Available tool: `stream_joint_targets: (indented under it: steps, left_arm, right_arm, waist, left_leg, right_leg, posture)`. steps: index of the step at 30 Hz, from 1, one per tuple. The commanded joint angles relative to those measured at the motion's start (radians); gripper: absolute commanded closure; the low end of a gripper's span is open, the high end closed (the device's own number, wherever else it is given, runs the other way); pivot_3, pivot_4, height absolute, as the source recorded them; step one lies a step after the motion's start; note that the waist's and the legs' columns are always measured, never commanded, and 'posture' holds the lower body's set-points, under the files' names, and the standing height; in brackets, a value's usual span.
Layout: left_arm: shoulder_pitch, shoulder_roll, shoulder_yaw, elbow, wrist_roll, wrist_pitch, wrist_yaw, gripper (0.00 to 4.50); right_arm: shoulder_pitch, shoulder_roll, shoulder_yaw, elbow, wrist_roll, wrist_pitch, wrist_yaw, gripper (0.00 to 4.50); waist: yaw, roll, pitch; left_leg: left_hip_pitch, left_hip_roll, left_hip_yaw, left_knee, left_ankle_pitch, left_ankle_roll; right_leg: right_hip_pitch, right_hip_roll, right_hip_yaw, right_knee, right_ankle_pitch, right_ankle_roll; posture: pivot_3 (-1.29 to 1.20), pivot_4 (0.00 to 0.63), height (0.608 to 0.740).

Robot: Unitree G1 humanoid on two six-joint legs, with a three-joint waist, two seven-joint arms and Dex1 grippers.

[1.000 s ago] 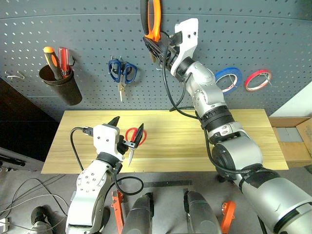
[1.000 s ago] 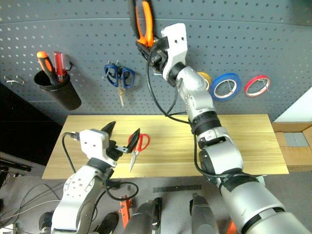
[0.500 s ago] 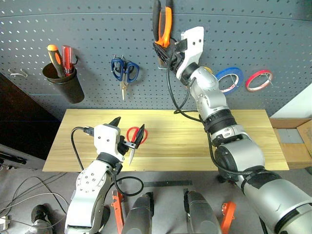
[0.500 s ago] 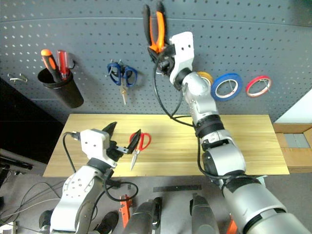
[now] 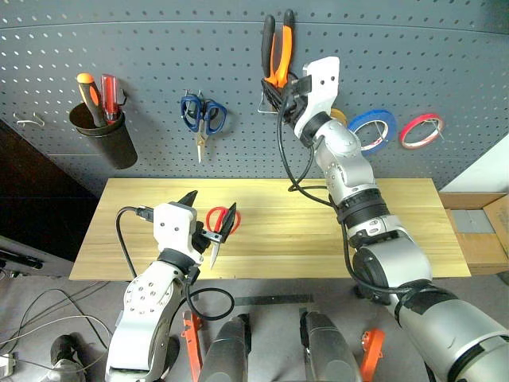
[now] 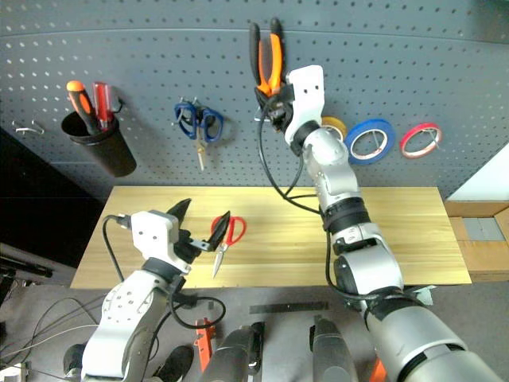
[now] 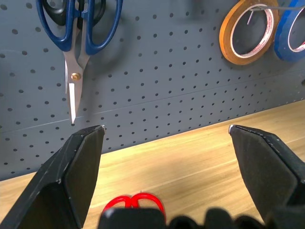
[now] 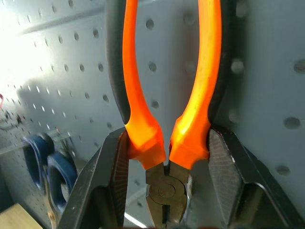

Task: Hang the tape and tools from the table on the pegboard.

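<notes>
The right gripper (image 5: 276, 89) is raised against the pegboard (image 5: 445, 56) at upper centre of the frame, its fingers (image 8: 107, 181) clenched on the pliers (image 5: 276, 49) just above the pivot. The orange-and-black handles stand upright above the gripper, against the board.

The left gripper (image 5: 208, 212) hovers low over the left part of the table (image 5: 398, 231), fingers spread wide and grasping nothing. The red-handled scissors (image 5: 216, 231) lie flat on the table top beneath it, loops toward the board, blades toward the near edge. In the left wrist view the red loops (image 7: 133, 202) show between the two spread fingers (image 7: 78, 167), apart from both.

The blue tape (image 5: 373, 130) hangs on the pegboard to the right of the right gripper. A red roll (image 5: 421, 130) hangs to its right, and a yellow roll (image 7: 248, 31) just to its left, partly hidden behind the right arm in the head views.

Blue-handled scissors (image 5: 202, 119) hang blades down at upper left of centre. Further left, a black cup (image 5: 107, 139) on the board holds an orange screwdriver (image 5: 87, 95) and a red screwdriver (image 5: 107, 94). A bare metal hook (image 5: 28, 122) stands at the far left edge.
</notes>
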Motion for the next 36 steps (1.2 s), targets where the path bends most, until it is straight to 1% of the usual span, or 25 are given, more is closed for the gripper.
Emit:
stream_joint_targets:
  steps: [1, 3, 4, 5, 10, 14, 18, 21, 23, 25, 27, 32, 34, 35, 36]
  left_arm:
    - [-0.003, 0.003, 0.0, -0.038, -0.013, -0.01, -0.005, 0.0]
    - [-0.002, 0.005, 0.002, -0.038, -0.014, -0.01, -0.005, 0.0]
    - [-0.002, 0.005, 0.003, -0.038, -0.014, -0.01, -0.005, 0.0]
    - [-0.002, 0.005, 0.004, -0.038, -0.014, -0.01, -0.005, 0.0]
    - [-0.013, 0.007, 0.008, -0.024, -0.014, -0.015, -0.006, 0.0]
    - [-0.034, 0.002, 0.008, -0.002, -0.009, -0.025, -0.002, 0.0]
    - [-0.037, 0.006, 0.026, 0.017, -0.013, -0.037, -0.005, 0.0]
    - [-0.026, 0.017, 0.051, 0.03, -0.018, -0.042, -0.012, 0.0]
    - [-0.016, 0.026, 0.086, 0.048, -0.028, -0.042, -0.017, 0.0]
    - [-0.01, 0.038, 0.11, 0.07, -0.036, -0.047, -0.029, 0.0]
    - [-0.009, 0.052, 0.124, 0.098, -0.043, -0.052, -0.042, 0.0]
    - [-0.012, 0.073, 0.147, 0.178, -0.06, -0.047, -0.064, 0.0]
    - [-0.015, 0.075, 0.149, 0.201, -0.069, -0.029, -0.07, 0.0]
    - [-0.019, 0.083, 0.144, 0.224, -0.06, -0.013, -0.067, 0.0]
    - [-0.028, 0.094, 0.13, 0.255, -0.051, 0.045, -0.06, 0.0]
  right_arm:
    - [0.014, -0.003, 0.026, -0.084, -0.024, 0.02, 0.006, 2.68]
    - [0.022, -0.002, 0.034, -0.098, -0.028, 0.033, 0.011, 2.68]
    - [0.024, -0.002, 0.034, -0.102, -0.029, 0.037, 0.011, 1.96]
    - [0.025, -0.002, 0.033, -0.104, -0.03, 0.04, 0.01, 1.76]
    - [0.022, -0.004, 0.03, -0.113, -0.033, 0.049, 0.006, 0.05]
    - [0.033, -0.014, 0.026, -0.138, -0.032, 0.06, 0.005, 0.02]
    - [0.086, -0.03, 0.032, -0.253, -0.032, 0.114, -0.004, 0.02]
    - [0.171, -0.045, 0.05, -0.436, -0.022, 0.208, -0.002, 0.02]
    - [0.27, -0.071, 0.072, -0.62, -0.005, 0.31, 0.019, 0.02]
    - [0.345, -0.091, 0.079, -0.76, 0.01, 0.394, 0.02, 0.02]
    - [0.396, -0.107, 0.077, -0.871, 0.027, 0.466, 0.012, 0.02]
    - [0.506, -0.149, 0.065, -1.09, 0.087, 0.629, 0.006, 0.02]
    - [0.537, -0.158, 0.054, -1.143, 0.124, 0.686, 0.006, 0.02]
    - [0.567, -0.171, 0.046, -1.178, 0.16, 0.734, 0.016, 0.02]
    - [0.607, -0.19, 0.039, -1.218, 0.214, 0.801, 0.042, 0.02]
  waist:
    - [0.0, 0.0, 0.0]
    - [-0.001, 0.0, 0.0]
    - [-0.002, 0.0, 0.001]
    - [-0.003, 0.0, 0.002]
    - [-0.008, 0.0, 0.002]
    - [-0.008, 0.0, 0.002]
    - [-0.008, 0.0, 0.002]
    - [-0.006, 0.0, 0.002]
    - [-0.006, 0.0, 0.002]
    - [-0.006, 0.0, 0.002]
    - [-0.009, 0.0, 0.002]
    - [-0.008, -0.002, -0.002]
    - [-0.007, -0.003, -0.003]
    - [-0.007, -0.004, -0.003]
    - [-0.007, -0.004, -0.004]
  left_leg:
    - [0.0, 0.0, 0.0, -0.001, 0.0, 0.0]
    - [0.0, 0.0, 0.0, -0.002, 0.0, 0.0]
    - [0.0, 0.0, 0.0, -0.004, 0.0, 0.0]
    - [-0.001, 0.0, 0.0, -0.005, 0.0, 0.0]
    - [-0.001, 0.0, 0.0, -0.007, 0.0, 0.0]
    - [-0.001, 0.0, -0.001, -0.006, 0.002, -0.001]
    - [-0.001, 0.0, -0.001, -0.006, 0.002, -0.001]
    - [-0.001, 0.0, -0.002, -0.008, 0.002, -0.001]
    - [-0.001, 0.0, -0.002, -0.011, 0.002, -0.001]
    - [-0.002, 0.0, -0.002, -0.012, 0.002, -0.001]
    - [-0.002, 0.0, -0.002, -0.012, 0.002, -0.001]
    - [-0.002, 0.0, -0.003, -0.011, 0.003, -0.002]
    - [-0.002, 0.0, -0.003, -0.011, 0.003, -0.003]
    - [-0.002, 0.0, -0.003, -0.011, 0.003, -0.003]
    - [-0.002, 0.0, -0.003, -0.01, 0.003, -0.003]
  right_leg:
    - [0.0, 0.0, 0.0, 0.0, 0.0, 0.0]
    - [-0.001, 0.0, 0.0, 0.0, 0.0, 0.0]
    - [-0.001, 0.0, 0.0, -0.001, 0.0, 0.0]
    - [-0.002, 0.0, 0.0, -0.001, 0.0, 0.0]
    - [-0.003, 0.0, 0.0, -0.001, 0.0, 0.0]
    - [-0.002, 0.0, -0.001, -0.001, 0.0, 0.0]
    - [-0.002, 0.0, -0.001, -0.001, 0.0, 0.0]
    - [-0.002, 0.0, -0.001, -0.002, 0.0, 0.0]
    - [-0.004, 0.0, -0.001, -0.003, 0.0, 0.0]
    - [-0.004, 0.0, -0.002, -0.004, 0.0, -0.001]
    - [-0.005, 0.0, -0.002, -0.004, 0.0, -0.001]
    - [-0.004, 0.0, -0.002, -0.003, 0.0, -0.001]
    - [-0.004, 0.0, -0.003, -0.003, 0.0, -0.001]
    - [-0.004, 0.0, -0.003, -0.003, 0.0, 0.0]
    - [-0.003, 0.0, -0.003, -0.003, 0.0, 0.0]
  posture:
    - [-0.05, 0.308, 0.74]
    - [-0.05, 0.31, 0.74]
    - [-0.05, 0.31, 0.74]
    - [-0.05, 0.308, 0.74]
    - [-0.05, 0.301, 0.74]
    - [-0.06, 0.295, 0.74]
    - [-0.06, 0.284, 0.74]
    - [-0.06, 0.278, 0.74]
    - [-0.06, 0.268, 0.74]
    - [-0.07, 0.261, 0.74]
    - [-0.07, 0.253, 0.74]
    - [-0.08, 0.224, 0.74]
    - [-0.09, 0.221, 0.74]
    - [-0.09, 0.218, 0.74]
    - [-0.09, 0.215, 0.74]
